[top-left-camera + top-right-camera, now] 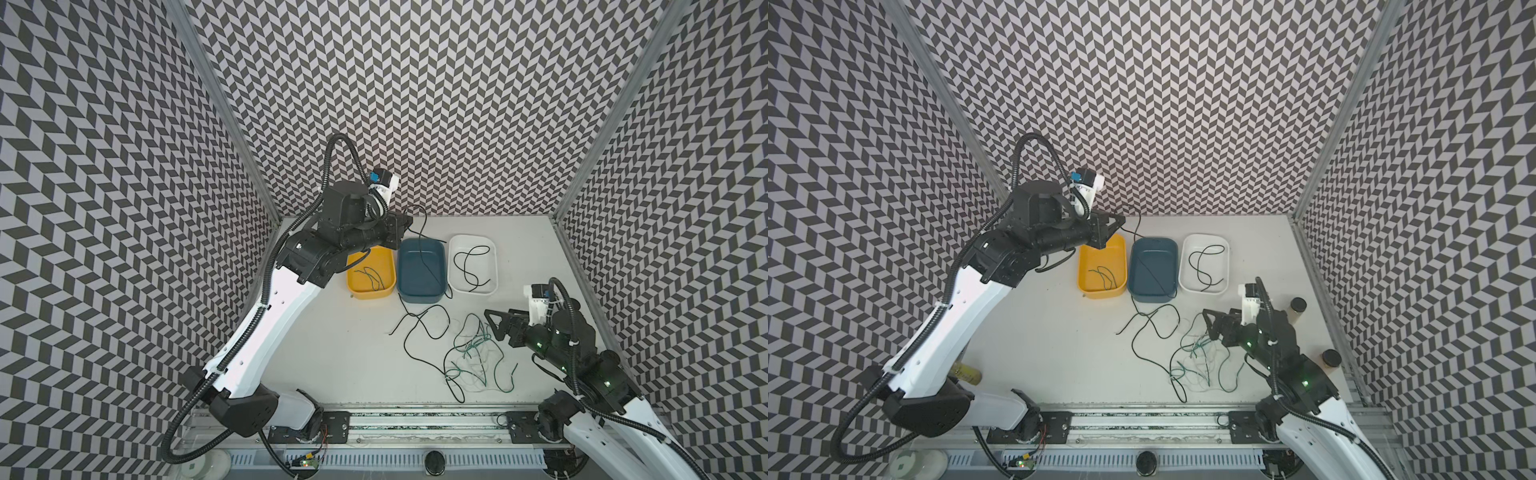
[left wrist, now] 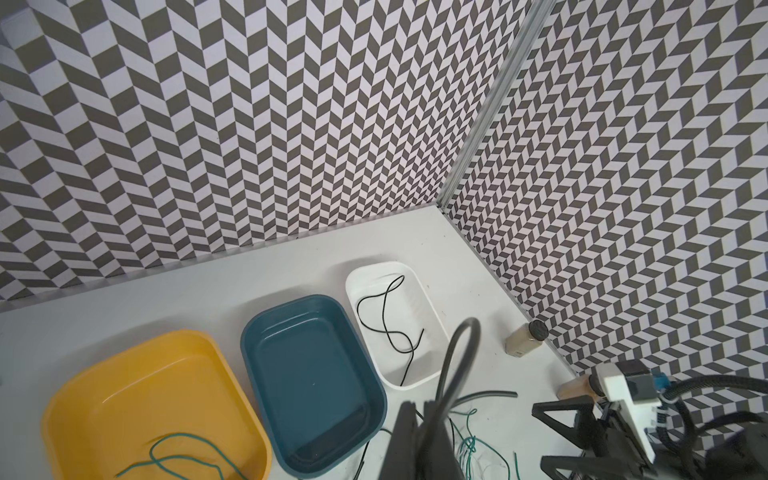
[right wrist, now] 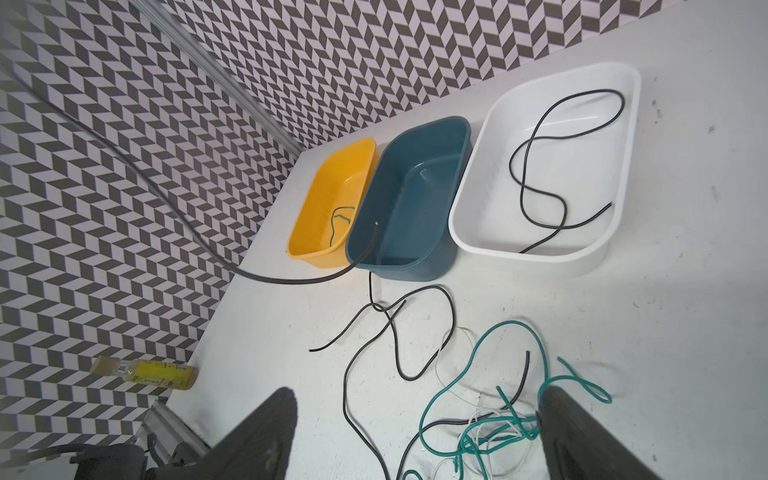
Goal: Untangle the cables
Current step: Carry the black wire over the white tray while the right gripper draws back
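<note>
1. Chevron-patterned walls enclose a white desk on three sides.
2. A yellow tray, blue tray and white tray sit in a row at the back.
3. Tangled cables lie on the bare desk by the right tool — spread wide, empty.
4. The left tool pinches a black cable that trails over the blue tray.

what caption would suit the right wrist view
Open right gripper framing tangled cables, with yellow tray, teal tray and white tray beyond.
</note>
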`<action>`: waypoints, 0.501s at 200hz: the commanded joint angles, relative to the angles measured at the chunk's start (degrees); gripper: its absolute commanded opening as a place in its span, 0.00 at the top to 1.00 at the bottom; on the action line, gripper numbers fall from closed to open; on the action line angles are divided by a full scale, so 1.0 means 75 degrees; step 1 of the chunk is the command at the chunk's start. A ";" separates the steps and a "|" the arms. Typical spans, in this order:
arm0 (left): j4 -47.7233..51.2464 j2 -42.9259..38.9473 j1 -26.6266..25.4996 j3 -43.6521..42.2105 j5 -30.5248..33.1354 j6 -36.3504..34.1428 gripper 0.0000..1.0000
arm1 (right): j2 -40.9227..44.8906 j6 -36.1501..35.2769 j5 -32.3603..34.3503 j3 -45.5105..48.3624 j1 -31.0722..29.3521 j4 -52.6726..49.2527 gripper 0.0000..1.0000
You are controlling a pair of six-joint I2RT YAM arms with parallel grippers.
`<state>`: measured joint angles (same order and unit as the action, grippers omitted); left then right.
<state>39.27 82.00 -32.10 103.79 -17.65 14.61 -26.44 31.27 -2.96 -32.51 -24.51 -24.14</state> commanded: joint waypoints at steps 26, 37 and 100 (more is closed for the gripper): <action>-0.0895 0.0854 -0.0050 0.0612 -0.0373 -0.0085 1.00 | 0.0835 -0.0327 0.0915 -0.0352 0.0011 -0.1201 0.06; -0.0959 0.1140 -0.0056 0.0751 -0.0412 -0.0097 1.00 | 0.1033 -0.0354 0.1023 -0.0393 0.0011 -0.1336 0.06; -0.1131 0.2831 -0.0290 0.1563 -0.0180 -0.0414 1.00 | 0.1832 -0.0396 0.1066 -0.0531 0.0011 -0.1814 0.04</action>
<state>32.99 100.20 -32.86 113.12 -19.94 13.63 -14.68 28.93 3.73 -35.29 -24.51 -36.38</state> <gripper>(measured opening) 0.048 0.956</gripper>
